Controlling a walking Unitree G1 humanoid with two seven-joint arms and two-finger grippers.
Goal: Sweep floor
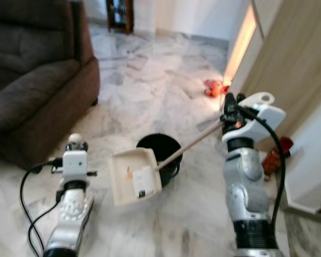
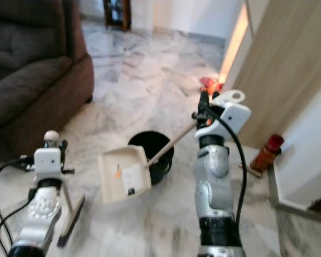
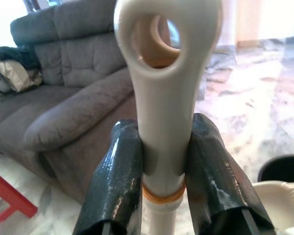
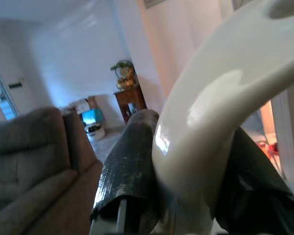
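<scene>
Right, cream plastic dustpan (image 1: 135, 175) w/ long wooden handle (image 1: 190, 143) is up off the grey-white marble floor (image 1: 150, 75), tilted, pan face towards the camera, a white paper scrap and small orange bit lying in it. Pan hangs just in front of a round black bin (image 1: 163, 150), partly covering it. Handle runs up and to the robot's right, ending in a cream looped grip (image 4: 225, 112); right gripper (image 1: 231, 110) has its two black fingers (image 4: 132, 171) clamped on that grip, right arm raised beside a light wood door panel (image 1: 294, 59).

Left side: left gripper (image 3: 166, 181) is closed on the cream loop-ended top of the broom handle (image 3: 166, 88), black fingers (image 3: 115, 186) pressing either side just above an orange ring. Broom stick (image 2: 69, 206) drops down to dark bristles (image 2: 72, 225) touching the floor next to the left arm.

Around: dark brown fabric sofa (image 1: 32, 75) on the robot's left, near the left arm. Red-orange toy-ish objs (image 1: 214, 88) on the floor by the door gap, well beyond the bin. Red bottle-like item (image 2: 267, 150) near the wall on the right, exact thing hard to tell. Dark wood cabinet (image 1: 120, 13) far back.
</scene>
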